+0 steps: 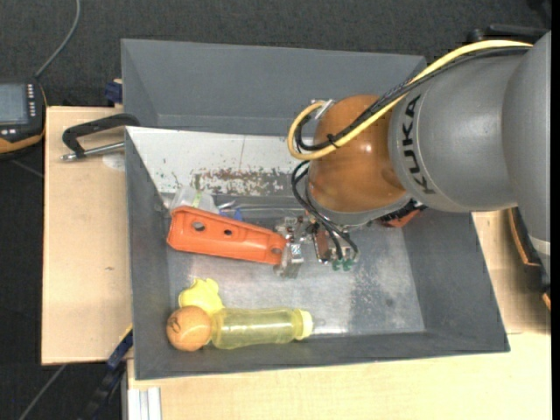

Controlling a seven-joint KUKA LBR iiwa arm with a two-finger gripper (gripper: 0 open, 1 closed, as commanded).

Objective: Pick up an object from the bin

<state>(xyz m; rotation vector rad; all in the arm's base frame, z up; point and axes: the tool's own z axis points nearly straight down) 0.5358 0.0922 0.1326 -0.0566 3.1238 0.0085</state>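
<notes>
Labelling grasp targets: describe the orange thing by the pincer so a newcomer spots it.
In the grey metal bin, look at the floor's left half. A long flat orange plastic bar lies slanted, its right end at the pincer. Unlike the pale yellow see-through tube and orange ball by the near wall, it is flat and bears small holes.

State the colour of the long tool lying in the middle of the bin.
Orange: the long tool shows best in the camera view.
</notes>
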